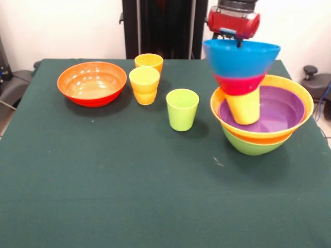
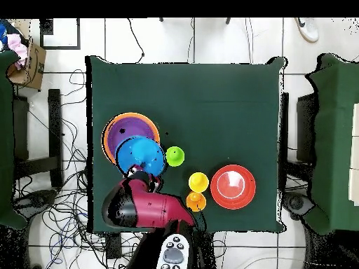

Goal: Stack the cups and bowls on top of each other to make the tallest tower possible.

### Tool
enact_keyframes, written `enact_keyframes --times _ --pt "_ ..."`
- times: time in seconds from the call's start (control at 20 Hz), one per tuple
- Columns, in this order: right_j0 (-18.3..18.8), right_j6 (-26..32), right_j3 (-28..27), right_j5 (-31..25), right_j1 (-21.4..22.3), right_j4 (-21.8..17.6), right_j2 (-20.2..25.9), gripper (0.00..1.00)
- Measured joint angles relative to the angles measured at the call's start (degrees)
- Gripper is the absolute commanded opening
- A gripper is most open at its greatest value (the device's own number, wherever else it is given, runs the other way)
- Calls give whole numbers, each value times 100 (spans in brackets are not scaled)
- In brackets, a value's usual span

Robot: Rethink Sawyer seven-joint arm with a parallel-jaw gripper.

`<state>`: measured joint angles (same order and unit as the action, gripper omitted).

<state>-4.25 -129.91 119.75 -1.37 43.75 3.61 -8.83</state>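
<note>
Bowls and cups sit on a green table [image 1: 103, 181], with the tower [image 1: 256, 111] at about 3 o'clock in the front view. At its base a lime green bowl [image 1: 253, 146] holds an orange bowl [image 1: 289, 85], and a purple bowl [image 1: 282, 111] nests inside that. A yellow cup [image 1: 244, 108] stands upright in the purple bowl, toward its 9 o'clock side. On the cup rests a small magenta-red bowl [image 1: 239, 84], and a blue bowl [image 1: 240, 58] sits in that, tilted slightly, as the topmost piece.

The red arm [image 1: 234, 20] comes down at 12 o'clock of the tower, and the gripper [image 1: 239, 42] reaches into the blue bowl at its far rim. Whether its fingers are spread or closed cannot be told, since the bowl hides them. In the overhead view the blue bowl [image 2: 141, 155] overlaps the 5 o'clock part of the purple bowl [image 2: 130, 129], with the arm [image 2: 140, 203] at its 6 o'clock.

A lime green cup [image 1: 182, 109] stands upright near table centre, at 9 o'clock of the tower. At its 10 o'clock a yellow cup [image 1: 144, 85] sits nested in another, and an orange cup [image 1: 149, 62] stands just behind them. A red-orange bowl [image 1: 92, 82] lies alone at 9 o'clock of those cups.
</note>
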Motion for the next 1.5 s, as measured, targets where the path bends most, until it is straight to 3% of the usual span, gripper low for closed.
enact_keyframes --times 0.75,1.5 --pt "-219 1 554 -17 -573 -140 -234 100" --pt "-437 1 651 -640 -173 -140 -236 100"
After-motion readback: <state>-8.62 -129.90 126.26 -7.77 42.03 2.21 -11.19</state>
